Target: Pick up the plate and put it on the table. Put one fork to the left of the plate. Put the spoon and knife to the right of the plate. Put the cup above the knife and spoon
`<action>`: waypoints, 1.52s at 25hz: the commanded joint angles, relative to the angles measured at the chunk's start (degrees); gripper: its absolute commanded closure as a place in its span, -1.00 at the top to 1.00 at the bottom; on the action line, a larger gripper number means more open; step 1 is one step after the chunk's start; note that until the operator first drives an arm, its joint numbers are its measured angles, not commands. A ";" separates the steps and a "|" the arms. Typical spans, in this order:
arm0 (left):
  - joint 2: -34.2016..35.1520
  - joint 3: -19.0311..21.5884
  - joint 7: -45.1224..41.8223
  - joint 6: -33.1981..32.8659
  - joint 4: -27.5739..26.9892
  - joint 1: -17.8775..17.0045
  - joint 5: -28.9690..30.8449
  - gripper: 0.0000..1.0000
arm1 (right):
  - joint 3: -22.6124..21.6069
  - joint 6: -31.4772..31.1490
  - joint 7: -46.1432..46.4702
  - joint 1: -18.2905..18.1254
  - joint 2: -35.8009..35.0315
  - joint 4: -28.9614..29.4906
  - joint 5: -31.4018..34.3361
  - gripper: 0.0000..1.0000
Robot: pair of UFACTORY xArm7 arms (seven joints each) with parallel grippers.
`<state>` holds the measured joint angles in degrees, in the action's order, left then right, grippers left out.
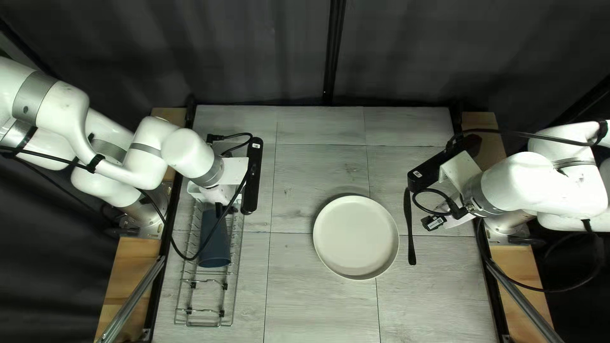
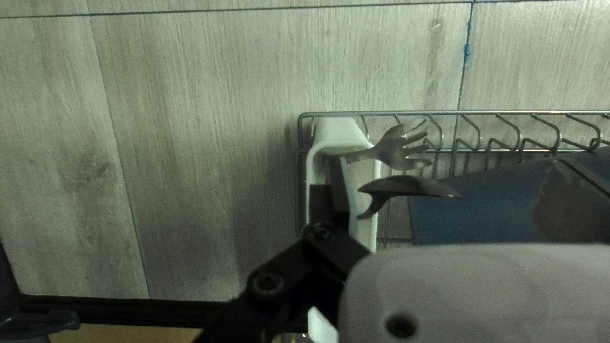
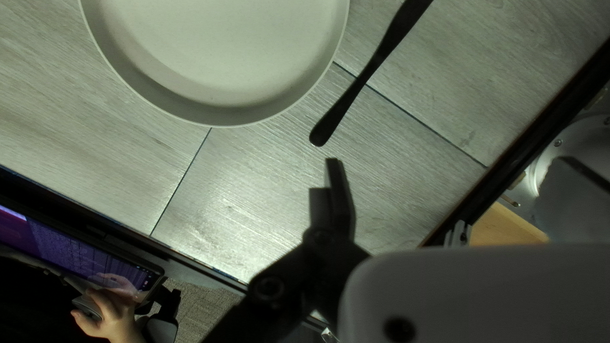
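Plate is lying beside the knife, right gripper hovering open. Left gripper is hanging over the dish rack, grip unclear.

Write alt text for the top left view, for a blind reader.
A pale plate lies mid-table, a black knife just right of it. At the left, the left arm reaches over a wire rack holding a dark blue cup.

Pale greys, one cream disc, dark accents

The table is light grey with a wood-grain pattern (laid in large squares); the plate is plain cream, the knife black, the cup dark blue. The wire rack is silver, its holder white, the fork silvery, the spoon dark grey.
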<state>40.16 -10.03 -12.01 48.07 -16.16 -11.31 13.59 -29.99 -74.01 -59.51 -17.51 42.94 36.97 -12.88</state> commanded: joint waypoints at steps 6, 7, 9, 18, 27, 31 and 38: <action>0.54 0.25 -0.16 0.20 0.13 0.10 0.20 -0.94 | 0.00 0.00 0.00 0.00 0.00 0.00 0.00 1.00; 0.83 0.35 -0.19 0.54 0.02 0.11 0.20 -0.95 | 0.00 0.00 0.00 0.00 0.00 0.00 0.00 1.00; 2.03 0.96 -0.43 2.63 -0.92 0.01 0.07 -0.96 | 0.00 0.00 0.00 0.00 0.00 0.00 0.00 1.00; 6.65 5.35 -2.64 18.45 -11.46 -0.39 -1.45 -1.00 | 0.00 0.00 0.00 0.00 0.00 0.00 0.00 1.00; 3.30 11.03 -6.70 27.45 -24.62 -1.91 -3.85 -1.00 | 0.00 0.00 0.00 0.00 0.00 0.00 0.00 1.00; -0.56 12.29 -6.70 25.18 -30.68 -2.46 -3.50 -1.00 | 0.00 0.00 0.00 0.00 0.00 0.00 0.00 1.00; -4.61 10.59 -3.57 20.23 -32.95 -2.95 -3.13 -1.00 | 0.00 0.00 0.00 0.00 0.00 0.00 0.00 1.00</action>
<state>35.73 0.62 -15.70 68.49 -48.96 -14.23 10.44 -29.99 -74.01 -59.51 -17.51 42.94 36.97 -12.88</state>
